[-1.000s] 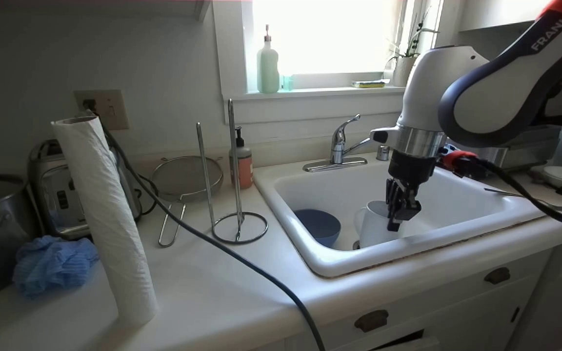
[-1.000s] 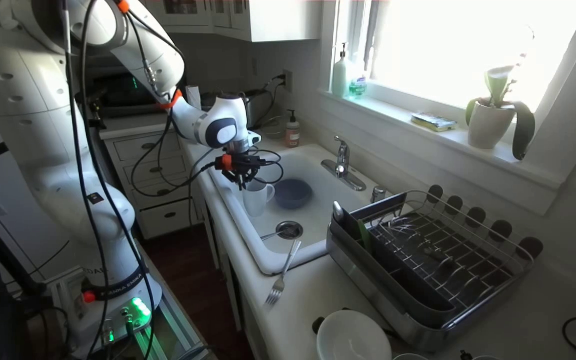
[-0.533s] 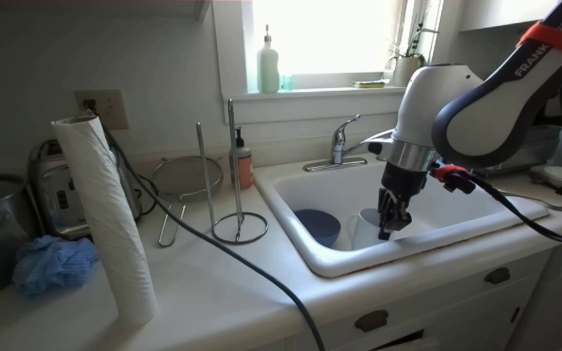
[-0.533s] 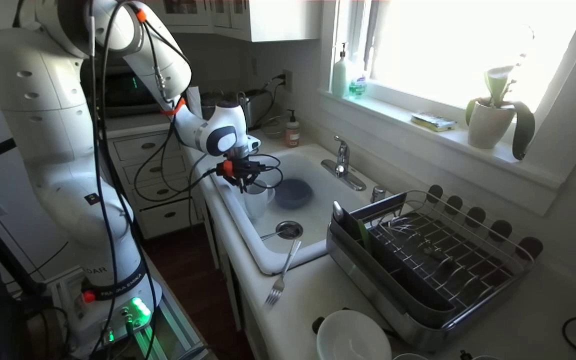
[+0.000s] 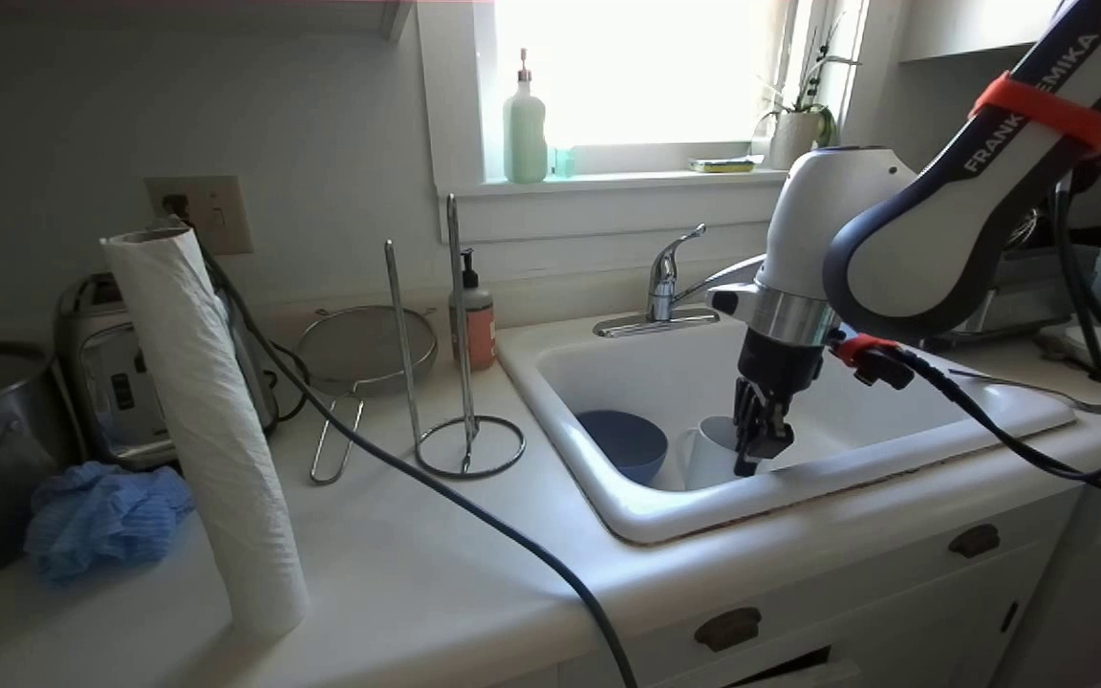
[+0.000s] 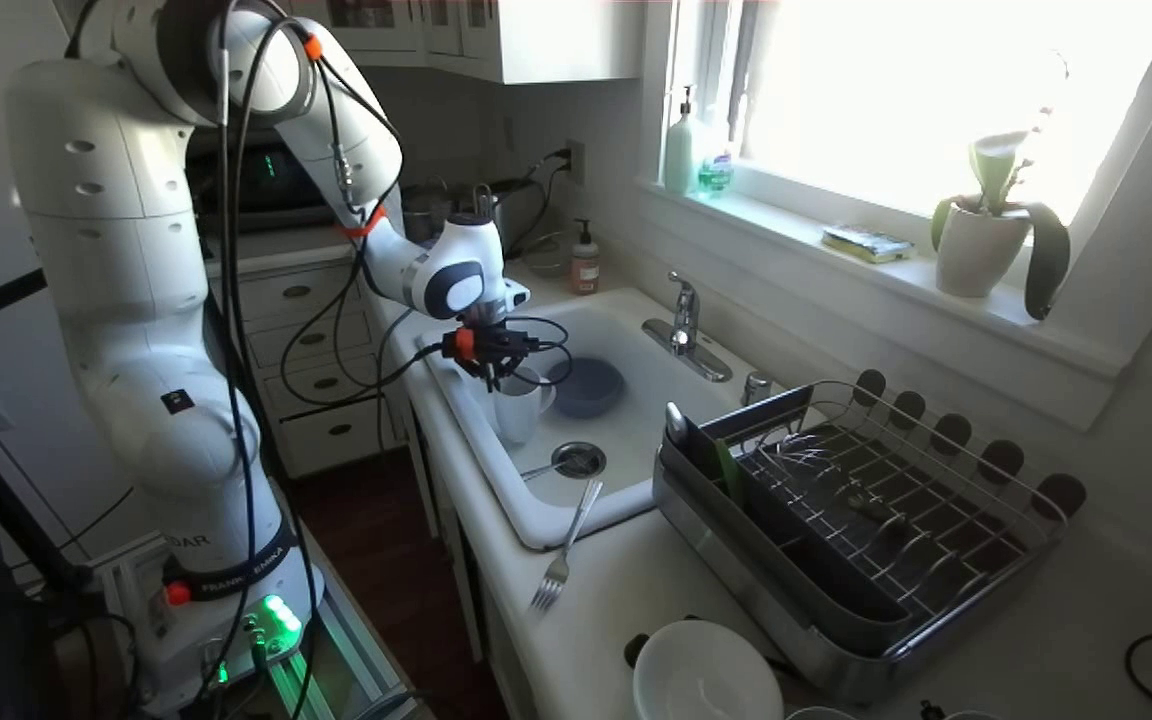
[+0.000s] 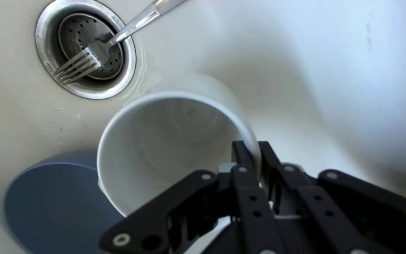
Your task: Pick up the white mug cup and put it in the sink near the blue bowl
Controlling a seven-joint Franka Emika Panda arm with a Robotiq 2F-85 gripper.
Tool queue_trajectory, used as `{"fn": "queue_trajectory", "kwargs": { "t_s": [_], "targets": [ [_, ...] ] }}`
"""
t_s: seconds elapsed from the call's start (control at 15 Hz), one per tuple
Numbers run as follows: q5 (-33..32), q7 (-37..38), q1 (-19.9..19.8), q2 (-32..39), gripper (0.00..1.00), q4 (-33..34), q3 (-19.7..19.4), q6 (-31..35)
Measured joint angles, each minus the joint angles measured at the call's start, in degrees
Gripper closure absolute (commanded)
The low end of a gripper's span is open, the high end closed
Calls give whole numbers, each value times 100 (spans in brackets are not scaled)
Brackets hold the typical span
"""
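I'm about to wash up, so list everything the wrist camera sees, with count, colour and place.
sink: 1, white, spanning the frame
drain: 1, silver, in the sink's floor
strainer: 1, silver, inside the drain
fork: 1, silver, lying across the drain
mug: 1, white, in the sink, mid-frame
bowl: 1, blue, in the sink beside the mug, contact unclear
claw: 1, black, bottom right, pinching the mug's rim

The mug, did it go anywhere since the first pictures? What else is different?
The mug went down deeper into the sink and looks nearer the bowl now. The gripper came down with it, still holding it; nothing was let go. The bowl and paper roll stayed put.
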Motion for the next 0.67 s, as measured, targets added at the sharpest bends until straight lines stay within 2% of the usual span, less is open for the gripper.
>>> {"fn": "queue_trajectory", "kwargs": {
  "t_s": [0.67],
  "targets": [
    [0,5,-296,519,97,413,228,-6]
  ]
}}
